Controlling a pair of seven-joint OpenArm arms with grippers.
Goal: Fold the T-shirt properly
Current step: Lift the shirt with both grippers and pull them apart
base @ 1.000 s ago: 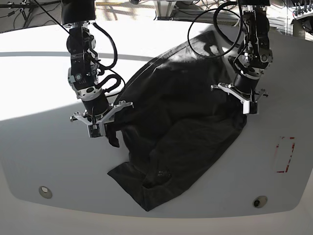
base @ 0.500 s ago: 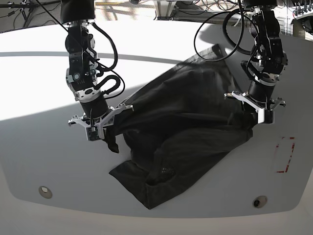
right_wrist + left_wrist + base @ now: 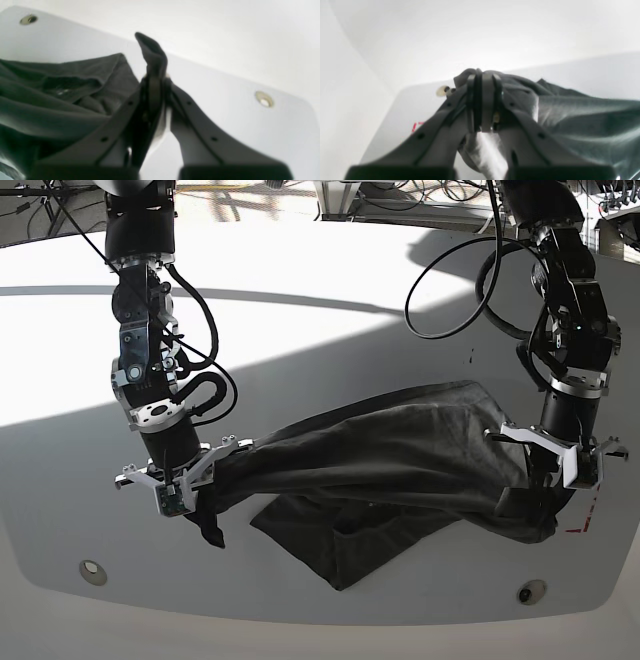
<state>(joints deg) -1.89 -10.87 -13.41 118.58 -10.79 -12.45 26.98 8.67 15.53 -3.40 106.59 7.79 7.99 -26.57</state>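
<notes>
- A white table is seen spread beneath both arms, with sunlight across its far half and shade over the near half.
- The T-shirt, dark charcoal and wrinkled, is stretched between the two sets of fingers, its upper edge pulled into a nearly taut band from one grip to the other.
- Below that band the cloth is draped down onto the table, and a folded flap is laid towards the near edge, between the two grips.
- The right gripper is closed on one end of the shirt; in the right wrist view its fingers are pressed together on a pinch of cloth, and a small tail of fabric is seen sticking out beyond the fingertips.
- The left gripper is clamped on the opposite end; in the left wrist view its fingers are seen shut with cloth bunched around and past the tips.
- A red tape mark is placed on the table just beside the left gripper's fingers, on the outer side.
- Two round metal inserts are set into the table near its front edge, each one below a gripper and nearer the front than its fingers.
</notes>
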